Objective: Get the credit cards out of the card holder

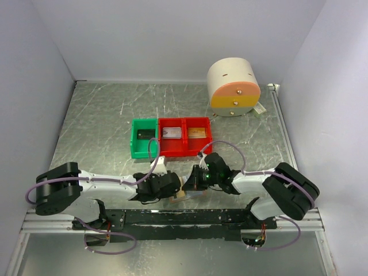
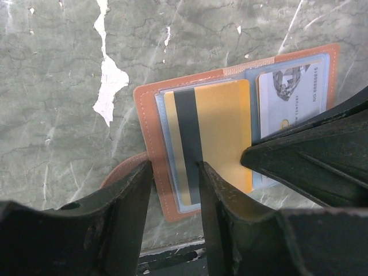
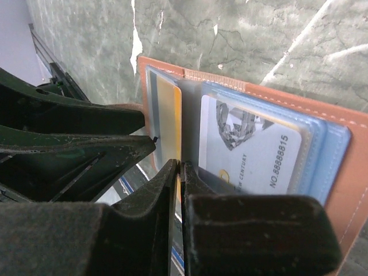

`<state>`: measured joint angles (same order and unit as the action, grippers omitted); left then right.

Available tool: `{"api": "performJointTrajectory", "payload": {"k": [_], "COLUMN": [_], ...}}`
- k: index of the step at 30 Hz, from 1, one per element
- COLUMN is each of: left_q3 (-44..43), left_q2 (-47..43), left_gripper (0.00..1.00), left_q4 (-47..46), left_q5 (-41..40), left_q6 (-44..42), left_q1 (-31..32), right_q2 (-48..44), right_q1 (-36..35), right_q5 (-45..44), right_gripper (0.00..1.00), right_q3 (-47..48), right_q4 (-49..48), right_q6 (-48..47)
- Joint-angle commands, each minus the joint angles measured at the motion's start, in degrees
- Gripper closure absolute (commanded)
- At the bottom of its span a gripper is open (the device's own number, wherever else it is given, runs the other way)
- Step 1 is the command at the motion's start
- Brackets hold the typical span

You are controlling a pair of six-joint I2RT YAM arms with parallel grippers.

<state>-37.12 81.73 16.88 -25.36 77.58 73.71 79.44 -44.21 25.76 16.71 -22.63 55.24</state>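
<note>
Left tool (image 2: 174, 168) is standing half-open astride the near left edge of the card holder (image 2: 150, 115), which is lying open on the desk (image 2: 57, 86) close to its near edge, with the gold card (image 2: 227, 132) and silver card (image 3: 247, 155) both sleeved. Right tool (image 3: 180, 165) is pinching almost closed at the centre fold. We are judging that the left tool, on closing, may be catching leather and sleeve with the gold card and dragging the holder out of that thin pinch.

Silver card (image 2: 290, 98) lower edge hidden behind right gripper (image 2: 256, 158)
</note>
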Motion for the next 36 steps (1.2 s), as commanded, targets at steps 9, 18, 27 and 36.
{"api": "performJointTrajectory", "payload": {"k": [9, 18, 27, 36], "left_q3": [-4.4, -5.2, -4.0, -4.4], "left_q2": [9.5, 10.3, 9.0, 9.8], "left_gripper": [0.6, 0.62, 0.62, 0.63], "left_q4": [10.2, 11.3, 10.1, 9.8], "left_q5": [0.0, -0.2, -0.1, 0.1], "left_q6": [2.1, 2.4, 2.6, 2.1], "left_q1": [0.6, 0.6, 0.6, 0.6], "right_q2": [0.2, -0.5, -4.9, -0.9], "right_q1": [0.4, 0.5, 1.0, 1.2], "right_q5": [0.9, -0.5, -1.3, -0.2], "right_gripper": [0.87, 0.89, 1.0, 0.8], "right_q3": [1.4, 1.2, 1.1, 1.7], "right_q4": [-1.0, -0.1, 3.1, 2.8], "right_q6": [-0.7, -0.7, -2.2, -3.2]}}
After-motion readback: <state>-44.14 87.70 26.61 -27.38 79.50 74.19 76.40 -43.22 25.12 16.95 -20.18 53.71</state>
